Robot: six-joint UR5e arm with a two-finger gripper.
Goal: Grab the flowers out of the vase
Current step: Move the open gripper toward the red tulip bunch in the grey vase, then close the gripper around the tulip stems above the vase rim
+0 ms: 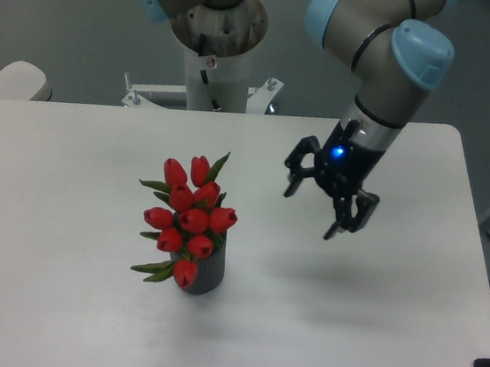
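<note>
The gripper (pixel 319 208) hangs right of centre, fingers spread and empty. The flowers (pixel 187 217) stand upright in the vase (pixel 204 272) at lower-centre left on the surface (pixel 370 331), their long axis vertical, well apart leftward and below.

white table (pixel 54 303) — grey ribbed vase (pixel 205 274) standing upright

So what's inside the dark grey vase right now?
A bunch of red closed tulips with green leaves stands in the small dark grey ribbed vase. The blooms cover its rim and the stems, so those can't be seen. The open end effector is off to the side.
</note>
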